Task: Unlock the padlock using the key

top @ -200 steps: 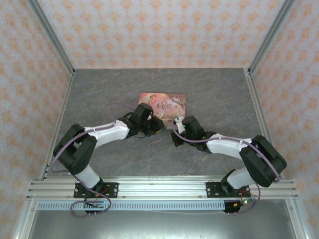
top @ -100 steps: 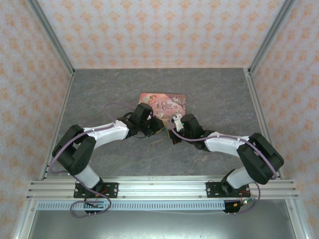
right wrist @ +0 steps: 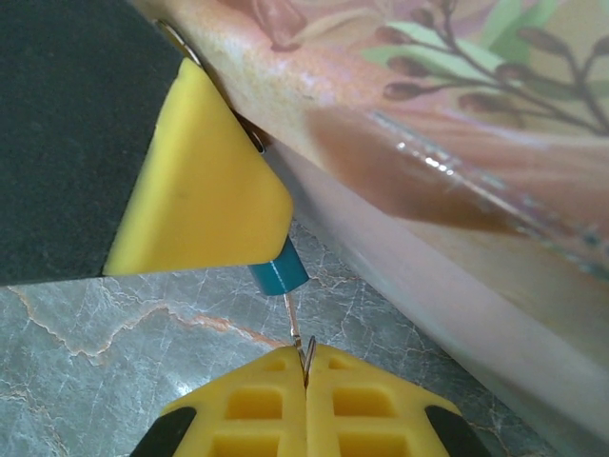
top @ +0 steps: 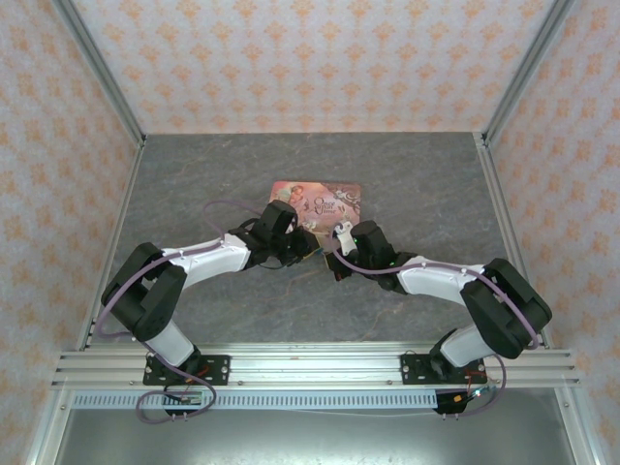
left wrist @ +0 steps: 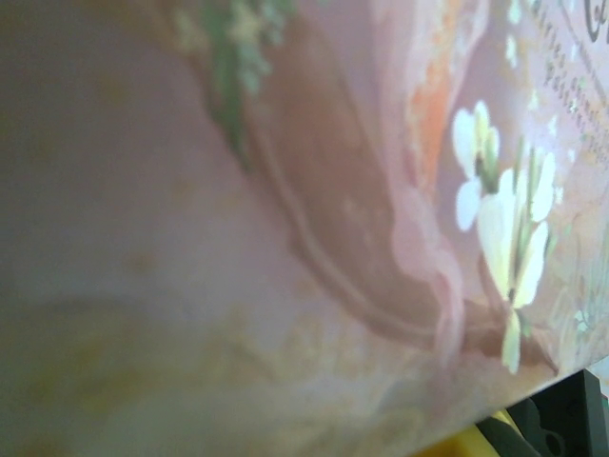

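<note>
The right end effector (right wrist: 306, 367) is pressed together on the key (right wrist: 294, 322), whose shaft meets the padlock (right wrist: 279, 276) just ahead. The left end effector (top: 307, 250) lays a pad (right wrist: 200, 181) over it; I cannot tell its grip. The key seems inserted, and next comes a gentle twist.

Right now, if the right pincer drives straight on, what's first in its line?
Probably the padlock, at the tip of the key the right pincer grips; the tin lies just beyond.
</note>
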